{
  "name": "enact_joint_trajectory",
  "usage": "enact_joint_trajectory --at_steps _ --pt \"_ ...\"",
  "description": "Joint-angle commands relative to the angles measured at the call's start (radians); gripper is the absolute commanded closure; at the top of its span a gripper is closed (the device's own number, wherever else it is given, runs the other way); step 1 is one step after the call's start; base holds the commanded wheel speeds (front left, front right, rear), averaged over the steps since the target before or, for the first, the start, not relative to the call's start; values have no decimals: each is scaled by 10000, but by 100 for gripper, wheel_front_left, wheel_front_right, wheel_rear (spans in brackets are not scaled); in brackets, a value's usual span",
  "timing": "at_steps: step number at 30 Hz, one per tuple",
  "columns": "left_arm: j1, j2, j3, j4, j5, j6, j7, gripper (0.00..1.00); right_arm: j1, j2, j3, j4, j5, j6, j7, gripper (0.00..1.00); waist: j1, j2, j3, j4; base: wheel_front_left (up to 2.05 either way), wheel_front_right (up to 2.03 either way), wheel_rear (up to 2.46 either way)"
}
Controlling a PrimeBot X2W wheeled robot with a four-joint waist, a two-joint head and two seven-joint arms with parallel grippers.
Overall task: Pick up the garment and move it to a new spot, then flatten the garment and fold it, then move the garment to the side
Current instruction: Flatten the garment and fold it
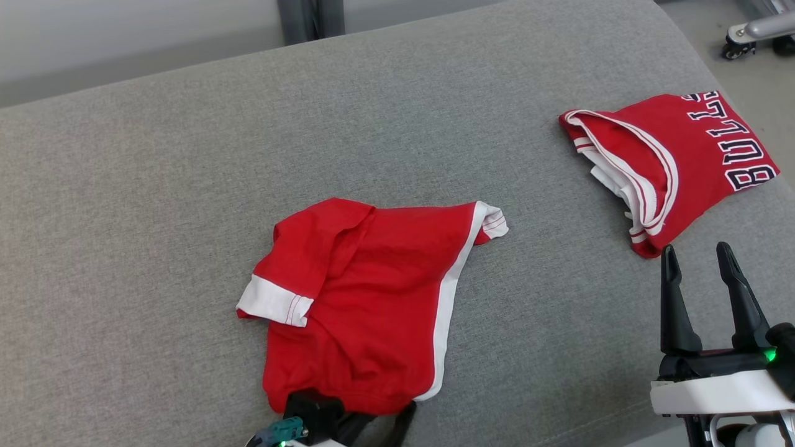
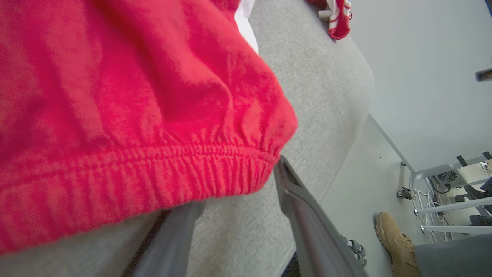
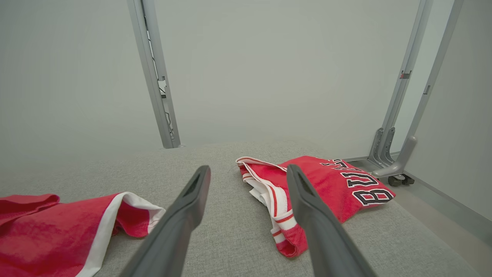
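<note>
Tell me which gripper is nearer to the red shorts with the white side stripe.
Left. The left gripper is at the elastic waistband of the red shorts, on their near edge. The right gripper is far to their right, open, close to the folded Bulls jersey.

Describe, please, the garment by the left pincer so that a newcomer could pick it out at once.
On the grey cushion, look near the front edge, at the left pincer. There lie crumpled red shorts with a white side stripe and white cuffs. Unlike the folded jersey to the right, they bear no lettering.
</note>
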State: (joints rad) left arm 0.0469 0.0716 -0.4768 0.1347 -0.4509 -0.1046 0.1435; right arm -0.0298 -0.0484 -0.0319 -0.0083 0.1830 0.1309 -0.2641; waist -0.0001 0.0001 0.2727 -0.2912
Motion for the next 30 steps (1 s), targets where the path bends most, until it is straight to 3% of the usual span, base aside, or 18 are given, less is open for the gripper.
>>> enact_joint_trajectory --at_steps 1,9,15,20,30 --pt "-192 30 3 110 -56 -10 -23 100 -83 -42 -32 12 -11 -1 -4 0 1 -1 16 26 0 0 0" --pt "-282 205 -308 -108 -787 -190 218 100 82 -40 44 93 -246 -1 -2 0 1 -1 -62 401 0 0 0" --pt "134 956 9 -2070 -2171 -245 1176 100 24 -81 746 983 -1116 -1 -2 0 1 -1 -247 974 0 0 0" --pt "407 1422 616 -3880 -3448 -242 1725 100 -386 -557 1549 2061 -1286 -1 -2 0 1 -1 -387 1525 0 0 0" --pt "211 1610 1886 -4765 -4149 305 1576 100 -1172 -879 1957 3683 -595 -1 -3 0 1 -1 -283 2029 0 0 0"
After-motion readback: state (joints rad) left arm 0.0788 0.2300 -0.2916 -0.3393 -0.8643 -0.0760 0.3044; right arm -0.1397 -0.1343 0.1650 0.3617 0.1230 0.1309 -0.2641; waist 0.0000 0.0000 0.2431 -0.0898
